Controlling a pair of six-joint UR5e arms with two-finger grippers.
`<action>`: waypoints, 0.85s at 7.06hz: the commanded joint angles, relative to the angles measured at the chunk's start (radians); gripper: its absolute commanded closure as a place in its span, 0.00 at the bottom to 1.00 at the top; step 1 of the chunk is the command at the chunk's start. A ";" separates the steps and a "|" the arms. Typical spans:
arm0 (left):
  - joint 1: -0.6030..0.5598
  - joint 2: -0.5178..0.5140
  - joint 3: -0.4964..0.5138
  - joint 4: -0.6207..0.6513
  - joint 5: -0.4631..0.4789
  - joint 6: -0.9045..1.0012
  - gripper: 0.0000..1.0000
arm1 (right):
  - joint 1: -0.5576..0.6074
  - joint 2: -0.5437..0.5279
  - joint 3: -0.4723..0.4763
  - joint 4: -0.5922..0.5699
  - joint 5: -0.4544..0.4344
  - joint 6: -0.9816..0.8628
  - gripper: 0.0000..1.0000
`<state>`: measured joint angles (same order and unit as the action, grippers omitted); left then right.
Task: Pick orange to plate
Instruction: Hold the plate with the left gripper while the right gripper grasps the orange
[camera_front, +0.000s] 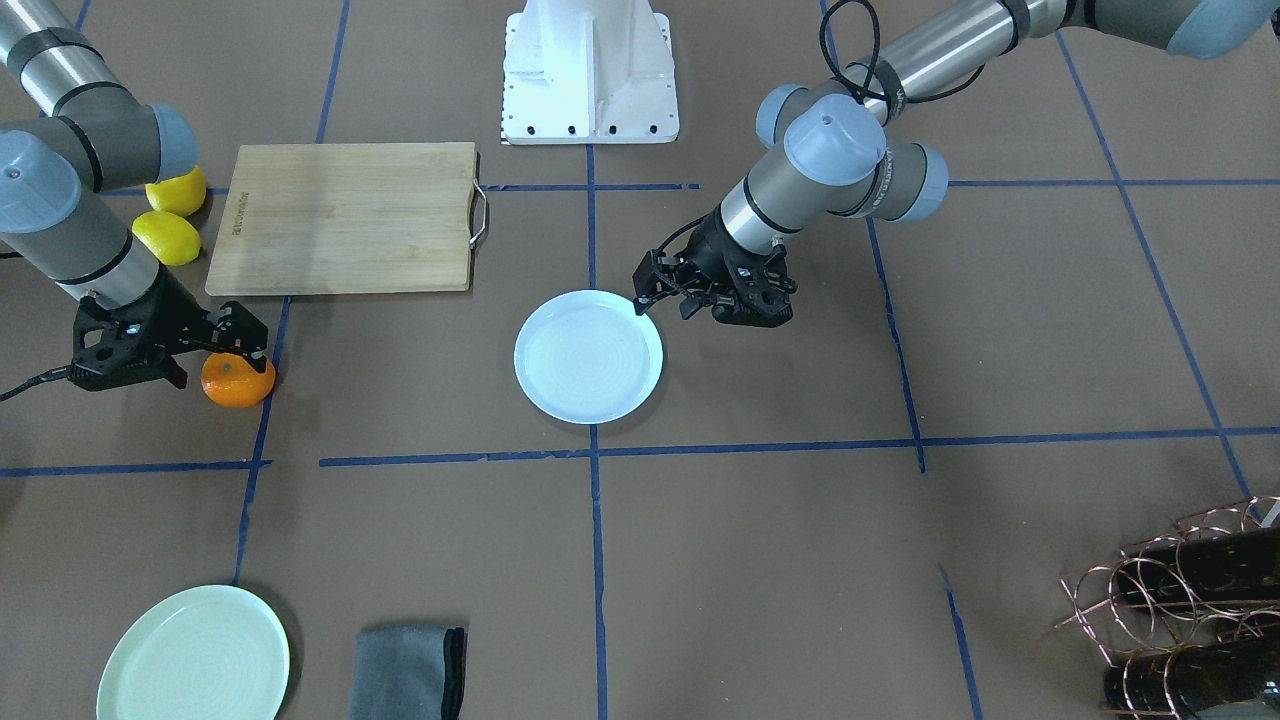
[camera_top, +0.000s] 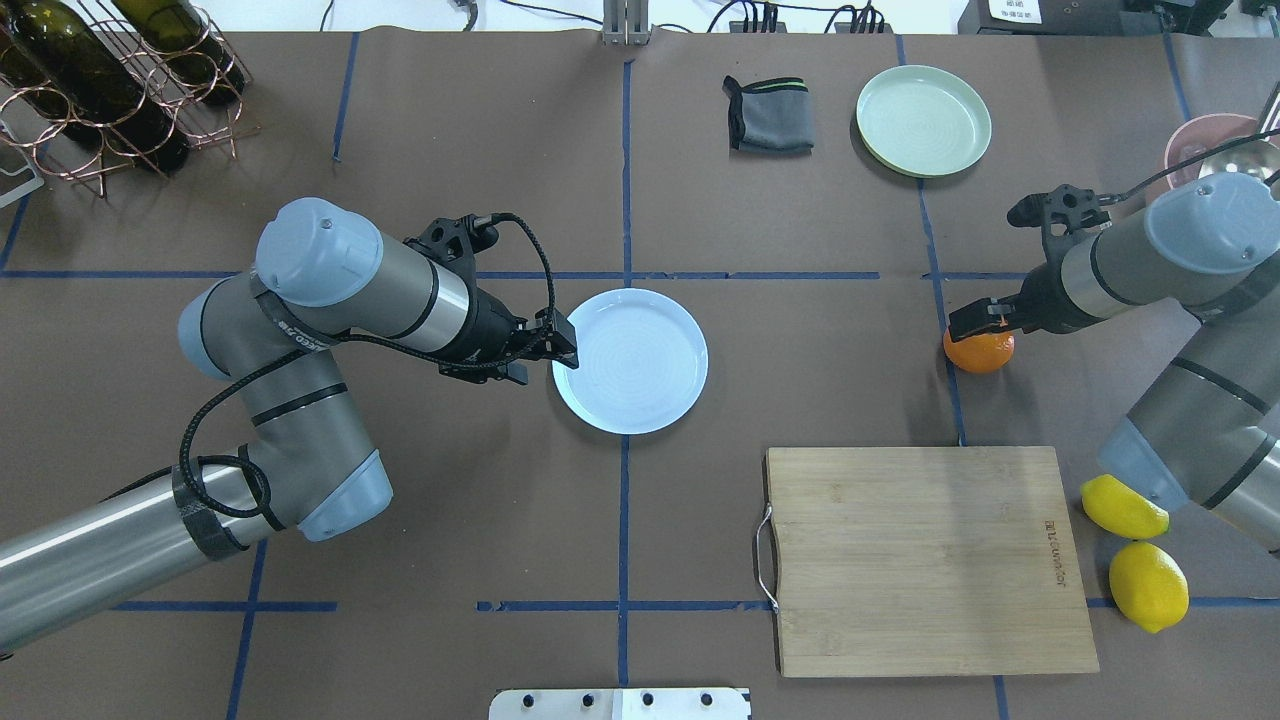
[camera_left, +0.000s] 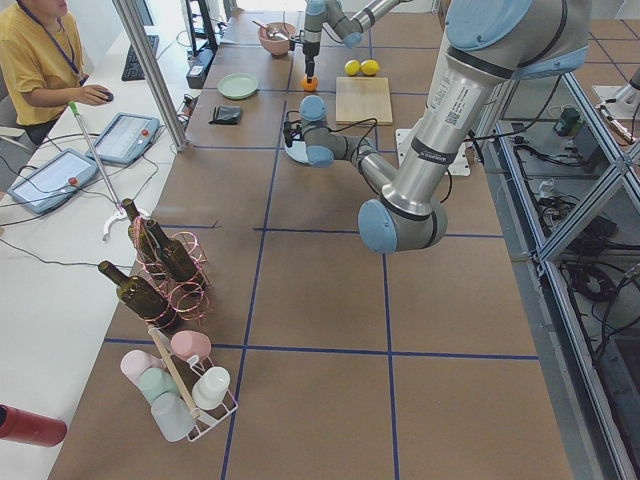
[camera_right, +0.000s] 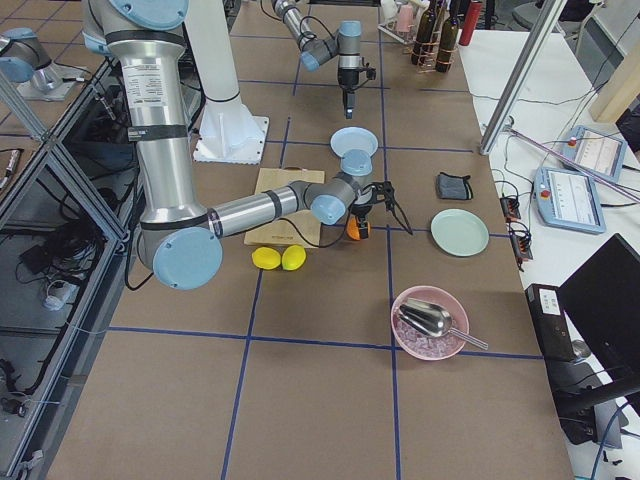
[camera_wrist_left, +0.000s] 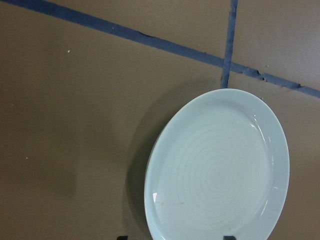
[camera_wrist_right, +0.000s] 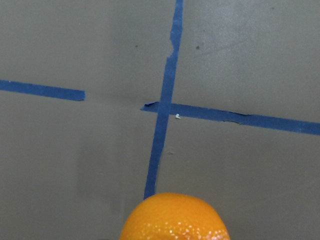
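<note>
Left gripper (camera_top: 558, 350) hangs at the left rim of the plate (camera_top: 640, 360), jaws set wide, holding nothing. The orange (camera_top: 980, 353) rests on the table (camera_top: 820, 350), well to the plate's right. Right gripper (camera_top: 985, 320) sits close over the orange; its jaws are fully open.

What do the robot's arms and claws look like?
The left arm and right arm are silver tubes with grey joints and pale blue round caps. The left claw and right claw are black. A black cable loops along the left arm.
</note>
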<state>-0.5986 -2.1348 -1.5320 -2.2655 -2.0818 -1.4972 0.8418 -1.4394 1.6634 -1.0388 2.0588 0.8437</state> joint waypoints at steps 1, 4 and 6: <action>-0.001 0.001 -0.005 0.001 0.000 0.000 0.29 | -0.021 0.001 -0.013 0.000 -0.041 -0.006 0.00; -0.001 0.004 -0.014 0.001 0.000 0.000 0.29 | -0.043 0.017 -0.025 0.000 -0.064 -0.003 0.00; -0.001 0.004 -0.016 0.001 0.000 0.000 0.29 | -0.043 0.014 -0.025 0.000 -0.065 -0.003 0.22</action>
<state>-0.5998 -2.1308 -1.5464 -2.2642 -2.0810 -1.4972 0.8009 -1.4240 1.6391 -1.0385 1.9961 0.8395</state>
